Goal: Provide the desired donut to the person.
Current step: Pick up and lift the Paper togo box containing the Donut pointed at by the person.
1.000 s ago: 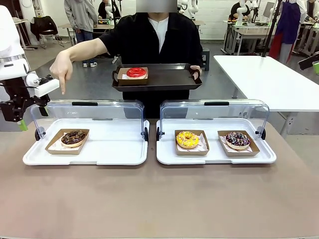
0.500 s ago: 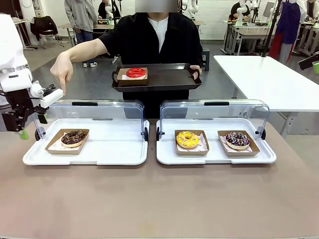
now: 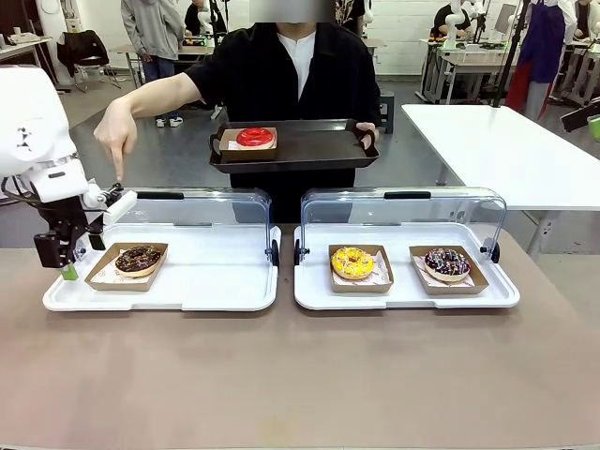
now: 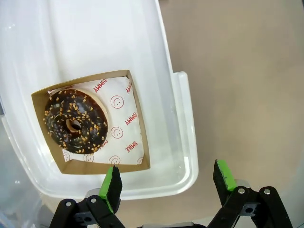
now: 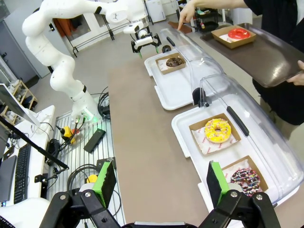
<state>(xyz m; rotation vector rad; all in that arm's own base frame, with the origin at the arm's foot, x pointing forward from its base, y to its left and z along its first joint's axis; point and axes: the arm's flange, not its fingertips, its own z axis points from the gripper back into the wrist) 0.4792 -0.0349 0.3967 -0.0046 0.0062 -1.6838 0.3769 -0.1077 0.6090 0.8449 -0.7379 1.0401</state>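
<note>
The person [image 3: 298, 70] stands across the table and points a finger [image 3: 118, 169] down toward the chocolate donut [image 3: 138, 258], which lies in a cardboard tray on the left white tray [image 3: 216, 281]. The other hand holds a black serving tray [image 3: 309, 145] with a red donut [image 3: 256, 137] on it. My left gripper [image 3: 75, 255] hangs open just left of the chocolate donut. In the left wrist view, the left gripper [image 4: 168, 175] is over the tray rim [image 4: 187, 142], beside the chocolate donut [image 4: 76, 124]. My right gripper [image 5: 160, 183] is open and holds nothing, high above the table's right end.
The right white tray [image 3: 408, 295] holds a yellow donut [image 3: 352, 262] and a dark sprinkled donut [image 3: 447, 262]. Clear lids [image 3: 178, 211] stand raised behind both trays. Bare brown table lies in front. A white table [image 3: 497, 150] stands at the back right.
My left arm has come down and slightly to the right, toward the left tray's rim. The pointing hand and serving tray have hardly moved.
</note>
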